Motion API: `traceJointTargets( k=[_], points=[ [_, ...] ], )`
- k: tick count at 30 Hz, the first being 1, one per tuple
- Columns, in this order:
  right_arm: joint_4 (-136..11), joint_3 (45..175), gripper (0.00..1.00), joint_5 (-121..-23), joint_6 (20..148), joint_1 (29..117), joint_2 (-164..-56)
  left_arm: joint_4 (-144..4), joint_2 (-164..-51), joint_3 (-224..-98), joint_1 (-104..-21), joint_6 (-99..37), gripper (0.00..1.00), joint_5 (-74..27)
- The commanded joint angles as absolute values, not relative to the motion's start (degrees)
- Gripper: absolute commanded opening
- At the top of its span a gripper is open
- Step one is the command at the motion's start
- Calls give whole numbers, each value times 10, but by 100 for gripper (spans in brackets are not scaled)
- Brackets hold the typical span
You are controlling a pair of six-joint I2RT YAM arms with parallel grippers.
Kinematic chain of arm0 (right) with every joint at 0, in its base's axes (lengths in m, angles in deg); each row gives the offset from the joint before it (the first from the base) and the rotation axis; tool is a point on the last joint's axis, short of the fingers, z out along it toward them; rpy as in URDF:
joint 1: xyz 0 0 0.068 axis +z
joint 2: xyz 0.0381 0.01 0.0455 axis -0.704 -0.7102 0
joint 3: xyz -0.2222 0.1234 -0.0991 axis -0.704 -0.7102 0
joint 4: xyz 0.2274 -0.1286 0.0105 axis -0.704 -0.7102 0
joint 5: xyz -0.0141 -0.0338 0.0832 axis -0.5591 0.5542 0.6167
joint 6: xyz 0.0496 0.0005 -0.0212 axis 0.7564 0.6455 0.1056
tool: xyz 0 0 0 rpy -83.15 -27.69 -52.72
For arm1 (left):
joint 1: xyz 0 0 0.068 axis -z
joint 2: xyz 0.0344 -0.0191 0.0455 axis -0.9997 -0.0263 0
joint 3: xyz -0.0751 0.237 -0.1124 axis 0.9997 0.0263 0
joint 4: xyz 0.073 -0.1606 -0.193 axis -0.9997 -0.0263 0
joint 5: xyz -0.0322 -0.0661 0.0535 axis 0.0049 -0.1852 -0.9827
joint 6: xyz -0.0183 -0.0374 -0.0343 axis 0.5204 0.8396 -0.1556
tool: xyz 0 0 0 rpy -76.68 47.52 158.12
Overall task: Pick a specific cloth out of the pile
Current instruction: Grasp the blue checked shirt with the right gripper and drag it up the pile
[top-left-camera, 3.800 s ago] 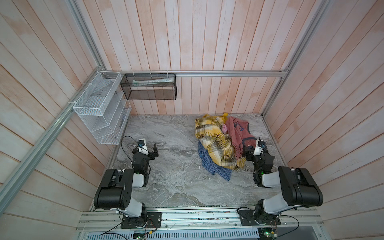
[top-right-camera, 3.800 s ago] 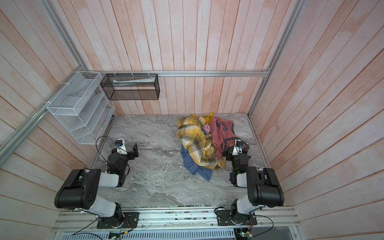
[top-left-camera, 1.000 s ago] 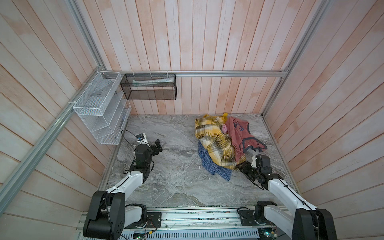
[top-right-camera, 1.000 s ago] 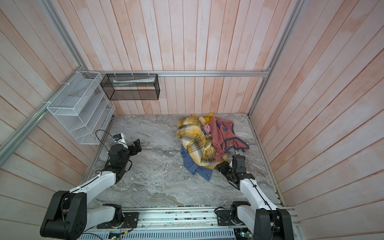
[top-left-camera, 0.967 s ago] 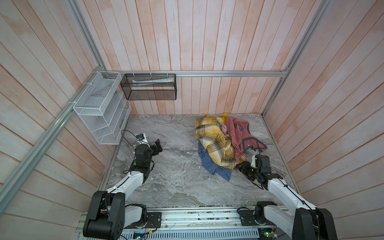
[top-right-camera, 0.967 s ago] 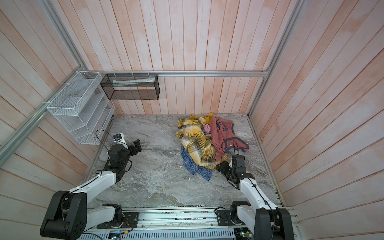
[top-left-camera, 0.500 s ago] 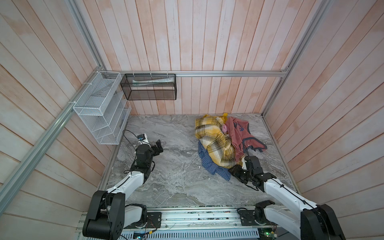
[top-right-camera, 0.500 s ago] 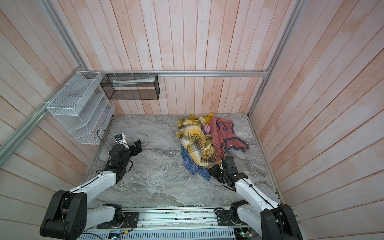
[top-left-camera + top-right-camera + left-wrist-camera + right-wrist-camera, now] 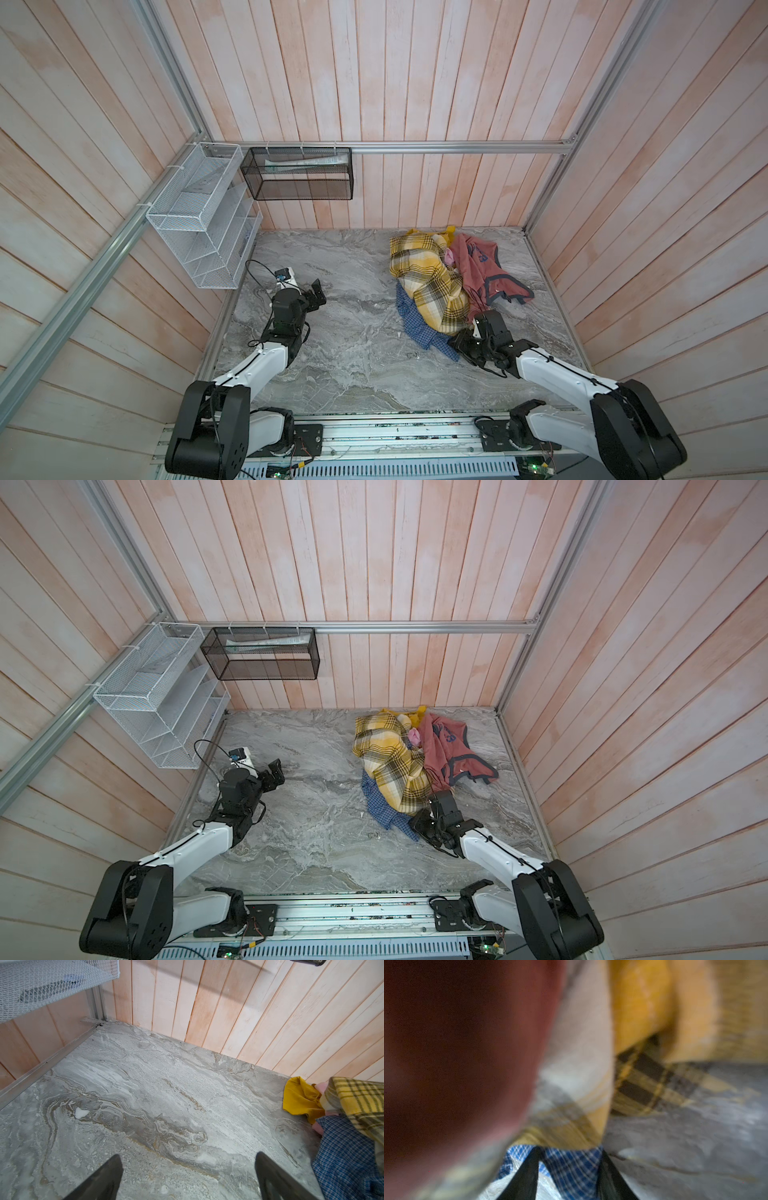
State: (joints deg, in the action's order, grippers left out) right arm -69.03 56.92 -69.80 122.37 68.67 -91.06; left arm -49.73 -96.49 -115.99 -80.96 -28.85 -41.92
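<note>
Blue check shirt (image 9: pixel 415 328): It lies flat on the bench (image 9: pixel 353 353), at the bottom of the pile (image 9: pixel 399 762). One end pokes out, right at the tips of the right gripper (image 9: pixel 457 347).
On top of it: The yellow plaid cloth (image 9: pixel 432 286) covers most of the shirt. It sits just past the right gripper's tips and a bit above them.
Other clothes: The faded red top (image 9: pixel 478 266) lies farther ahead of the right gripper, beside the plaid. A bit of pink cloth (image 9: pixel 449 258) peeks out between them.
Right gripper: In the right wrist view its two black fingers (image 9: pixel 529 1167) stand on both sides of a fold of the blue check. I cannot tell if they squeeze it yet.
Left gripper (image 9: pixel 313 293): It is spread wide and holds nothing. It hangs over bare bench, well apart from the pile.
Nearer arm: The right one. It is at the shirt, and the left one is far away.
Which way the shirt runs: The long blue strip goes from the right gripper's tips away under the plaid, slanting toward the left arm's side.
Step now: I think the right gripper is getting hold of the blue end.
Next move: Pull back along the strip, toward the right arm's base, so the shirt slides out.
Watch out: The plaid may get dragged along.
</note>
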Motion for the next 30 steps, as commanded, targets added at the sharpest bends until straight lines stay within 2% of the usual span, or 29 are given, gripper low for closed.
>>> traceJointTargets(
  k=[1, 6, 7, 19, 30],
  points=[
    [-687, 575, 36, -716, 1234, 699, -936, -509, -957, -1167, -807, -286, 100, -430],
    [-662, 575, 3, -728, 1245, 701, -906, -511, -954, -1166, -807, -287, 100, -434],
    [-658, 575, 0, -728, 1245, 701, -899, -511, -955, -1166, -807, -286, 100, -434],
    [-602, 651, 0, -681, 1220, 701, -803, -556, -965, -1196, -800, -315, 100, -440],
    [-654, 786, 0, -696, 1177, 703, -758, -563, -970, -1205, -781, -332, 100, -446]
  ],
)
